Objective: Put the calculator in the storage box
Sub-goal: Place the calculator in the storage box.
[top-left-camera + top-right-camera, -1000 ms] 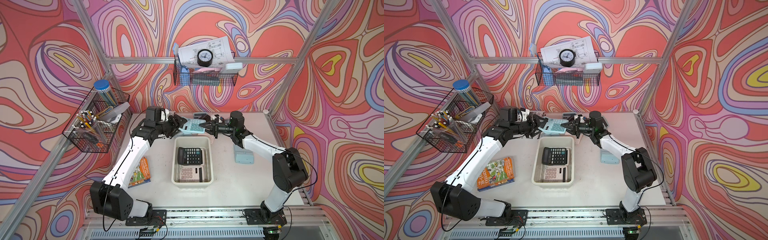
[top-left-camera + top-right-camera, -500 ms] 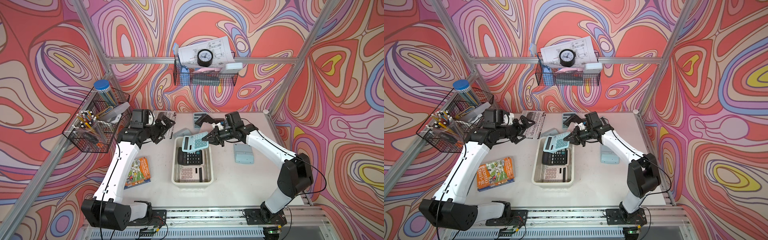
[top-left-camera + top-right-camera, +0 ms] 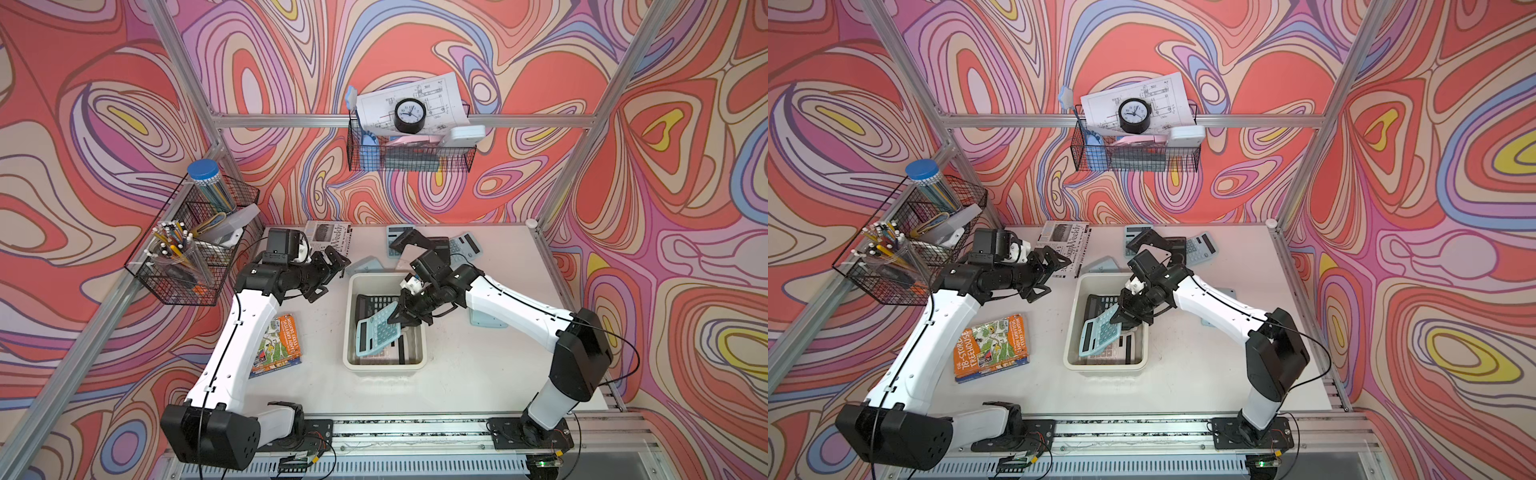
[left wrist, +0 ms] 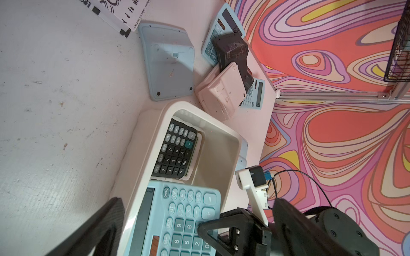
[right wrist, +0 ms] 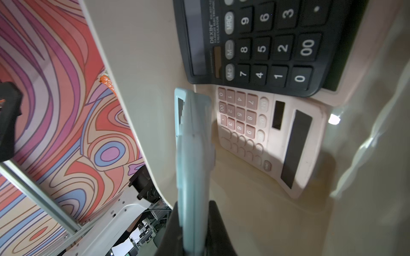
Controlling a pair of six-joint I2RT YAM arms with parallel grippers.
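The right hand [image 3: 400,321] grips the light blue calculator [image 3: 376,336] by one edge and holds it tilted within the outline of the storage box [image 3: 385,367], partly covering a black calculator [image 3: 368,305]. The left hand [image 3: 330,274], jaws spread and empty, hovers above the surface [image 3: 457,374] beside the box's far left corner.

The storage box [image 3: 384,363] is cream-white; inside it lie a black calculator [image 3: 370,302] with white-marked keys and a pale pink calculator [image 5: 244,115] with dusty-rose keys; over them is a light-blue calculator [image 3: 376,336] with teal keys and a dark display. Left of the box lies an orange book [image 3: 277,345] with a green and white cover picture; the table [image 3: 457,374] under the box is white and scuffed grey; the walls [image 3: 104,124] around the box swirl in red, pink, purple, blue and yellow bands, darkly outlined.
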